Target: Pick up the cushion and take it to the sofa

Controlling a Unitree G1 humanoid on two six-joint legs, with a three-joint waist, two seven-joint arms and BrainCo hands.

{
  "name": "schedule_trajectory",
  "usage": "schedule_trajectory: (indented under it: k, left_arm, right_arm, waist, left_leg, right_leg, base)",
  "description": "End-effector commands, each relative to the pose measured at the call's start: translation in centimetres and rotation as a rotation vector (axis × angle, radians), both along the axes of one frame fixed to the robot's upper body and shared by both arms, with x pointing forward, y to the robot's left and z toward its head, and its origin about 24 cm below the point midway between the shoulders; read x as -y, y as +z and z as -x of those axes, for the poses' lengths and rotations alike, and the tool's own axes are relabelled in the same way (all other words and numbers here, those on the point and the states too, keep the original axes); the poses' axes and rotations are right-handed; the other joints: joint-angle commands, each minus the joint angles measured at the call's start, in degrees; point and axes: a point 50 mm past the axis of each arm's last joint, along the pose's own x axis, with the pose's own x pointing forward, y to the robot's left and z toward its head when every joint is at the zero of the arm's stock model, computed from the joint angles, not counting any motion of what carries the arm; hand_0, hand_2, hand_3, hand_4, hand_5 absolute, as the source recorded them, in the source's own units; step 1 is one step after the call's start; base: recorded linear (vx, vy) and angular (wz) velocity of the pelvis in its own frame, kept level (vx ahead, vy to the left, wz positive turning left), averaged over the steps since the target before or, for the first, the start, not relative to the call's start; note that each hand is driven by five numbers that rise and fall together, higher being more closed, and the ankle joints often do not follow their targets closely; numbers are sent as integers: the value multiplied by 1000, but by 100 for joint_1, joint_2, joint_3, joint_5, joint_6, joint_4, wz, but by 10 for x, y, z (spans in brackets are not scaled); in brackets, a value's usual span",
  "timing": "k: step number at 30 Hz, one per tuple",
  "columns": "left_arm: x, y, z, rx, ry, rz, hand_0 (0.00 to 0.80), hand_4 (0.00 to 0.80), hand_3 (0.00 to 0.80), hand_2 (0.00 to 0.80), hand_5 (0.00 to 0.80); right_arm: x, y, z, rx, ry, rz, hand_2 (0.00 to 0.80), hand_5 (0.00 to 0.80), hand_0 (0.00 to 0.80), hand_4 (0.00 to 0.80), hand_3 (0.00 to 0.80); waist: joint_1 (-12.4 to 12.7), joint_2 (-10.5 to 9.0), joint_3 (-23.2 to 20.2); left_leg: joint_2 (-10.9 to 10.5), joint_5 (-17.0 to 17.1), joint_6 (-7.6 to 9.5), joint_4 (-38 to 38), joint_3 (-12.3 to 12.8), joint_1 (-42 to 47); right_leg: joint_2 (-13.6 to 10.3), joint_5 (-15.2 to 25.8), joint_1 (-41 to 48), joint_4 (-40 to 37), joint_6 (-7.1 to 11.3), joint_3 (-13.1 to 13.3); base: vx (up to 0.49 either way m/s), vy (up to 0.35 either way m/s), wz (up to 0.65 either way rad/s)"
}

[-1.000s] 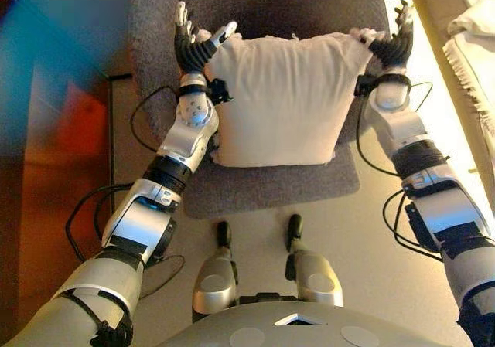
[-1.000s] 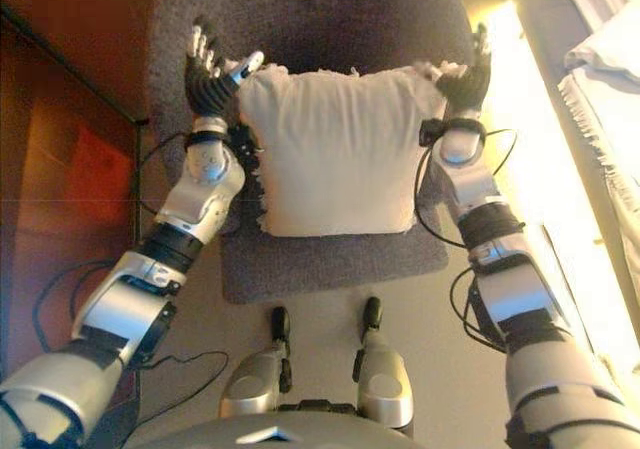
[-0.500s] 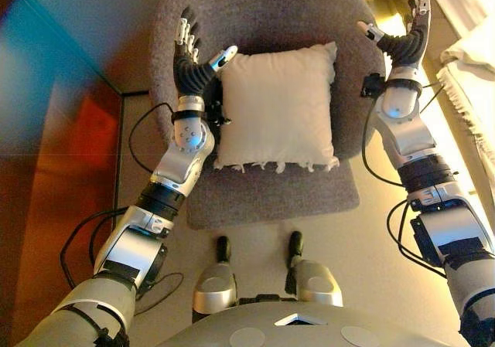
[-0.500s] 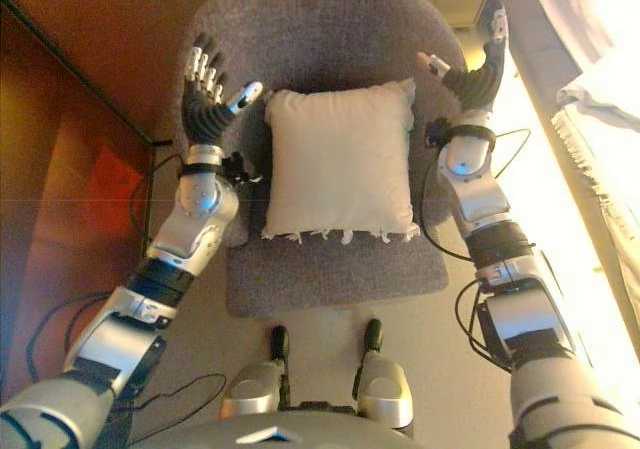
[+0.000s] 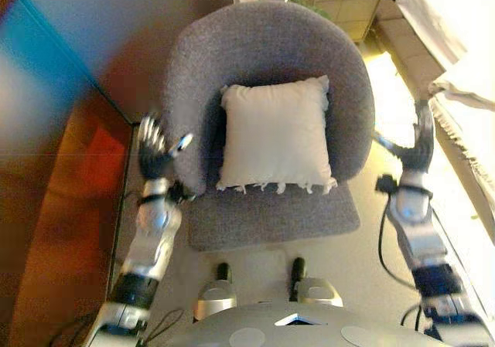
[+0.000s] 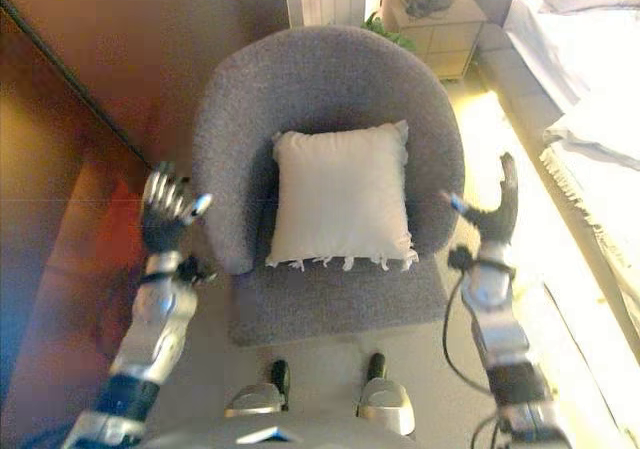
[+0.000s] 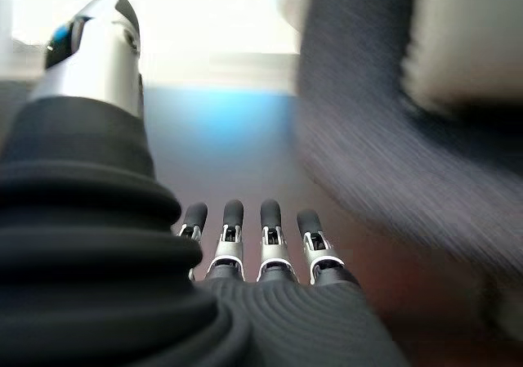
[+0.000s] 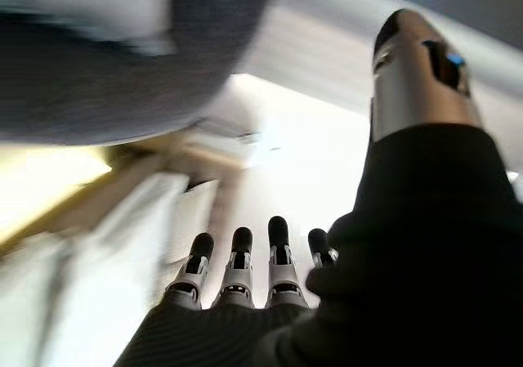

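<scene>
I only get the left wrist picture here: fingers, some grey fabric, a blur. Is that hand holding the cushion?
Observer: No. The left hand is open beside the outer side of the grey armchair, holding nothing.
Operator: So where is the cushion?
Observer: The white cushion lies on the armchair's seat, leaning against the backrest, touched by neither hand.
Operator: And the other hand?
Observer: The right hand is open too, raised off the chair's other side, clear of it.
Operator: What's past that hand?
Observer: A bed with white bedding runs along that side.
</scene>
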Motion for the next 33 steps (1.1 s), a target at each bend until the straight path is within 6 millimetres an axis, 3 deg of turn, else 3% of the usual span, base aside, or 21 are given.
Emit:
schedule_trajectory:
  k: [1,10,13,16,19,23,33]
  left_arm:
    - [-21,7,11,51,46,-75,0,0,0,0,0]
    - [-43,-89,53,-451,251,-41,0,0,0,0,0]
    - [-42,-133,82,-731,275,-11,0,0,0,0,0]
    - [-37,-175,128,-1044,256,45,0,0,0,0,0]
    - [-26,-197,169,-1370,161,54,0,0,0,0,0]
    - [-17,-206,205,-1631,184,194,0,0,0,0,0]
    - [-7,-208,196,-1635,174,282,0,0,0,0,0]
  right_arm:
    - [8,-1,13,30,-57,-7,0,0,0,0,0]
    - [14,-95,48,-400,-237,-267,0,0,0,0,0]
    - [10,-133,67,-627,-263,-287,0,0,0,0,0]
    - [-2,-177,108,-936,-222,-307,0,0,0,0,0]
    - [-20,-204,149,-1243,-171,-355,0,0,0,0,0]
    - [-36,-216,183,-1476,-182,-429,0,0,0,0,0]
    - [-37,-217,185,-1477,-192,-440,0,0,0,0,0]
  waist:
    - [131,-281,-222]
    - [181,-331,-330]
    - [225,-325,-392]
    - [275,-320,-474]
    - [299,-329,-521]
    - [280,-323,-529]
    - [230,-286,-517]
  left_leg:
    - [-293,-786,273,42,226,448]
    - [-305,-729,254,42,204,531]
    - [-307,-710,237,42,158,498]
    - [-312,-683,244,42,135,458]
    - [-321,-662,257,42,106,410]
    - [-343,-676,275,42,95,412]
    - [-404,-713,314,42,65,366]
  right_leg:
    - [-191,-708,635,29,283,-134]
    - [-140,-700,803,29,228,-169]
    - [-144,-695,795,29,227,-197]
    - [-154,-695,779,29,225,-217]
    - [-164,-691,750,29,229,-223]
    - [-175,-681,757,29,229,-202]
    - [-225,-659,703,29,275,-194]
  base:
    - [-50,15,1]
    - [-77,12,1]
    - [-81,22,2]
    - [-64,33,6]
    - [-61,23,3]
    - [-30,34,1]
    - [-31,36,-1]
